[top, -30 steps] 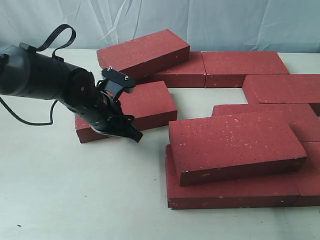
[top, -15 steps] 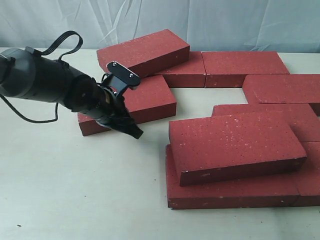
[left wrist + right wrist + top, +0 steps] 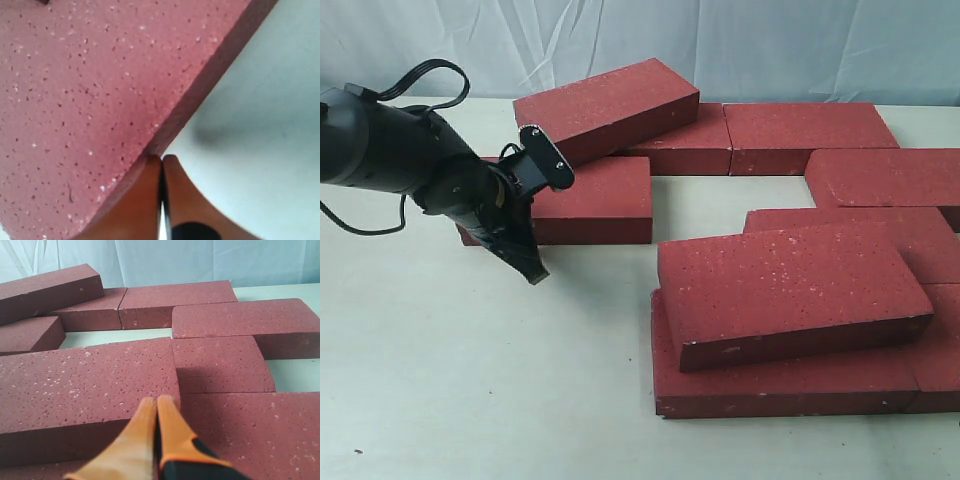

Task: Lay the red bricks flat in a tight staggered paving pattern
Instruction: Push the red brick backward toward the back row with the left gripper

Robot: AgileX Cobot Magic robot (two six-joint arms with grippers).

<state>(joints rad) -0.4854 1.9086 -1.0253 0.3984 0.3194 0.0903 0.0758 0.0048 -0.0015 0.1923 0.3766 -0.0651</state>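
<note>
Left brick (image 3: 592, 197) swung square; left hand (image 3: 533, 273) moved left, fingers together at its edge. Pale worktop (image 3: 460, 380), white cloth backdrop (image 3: 800, 45). Right hand (image 3: 156, 402) pinched together above stacked red bricks (image 3: 790, 290), right.

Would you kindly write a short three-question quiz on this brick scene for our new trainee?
1. True or false: the left tool is shut.
2. The tilted dark red speckled brick at the back leans on: A) a neighbouring brick; B) the pale backdrop; C) the left tool.
3. What lies directly beneath the upper dark red speckled brick nearest the camera?
Key: 1 true; 2 A; 3 another red brick.
</note>
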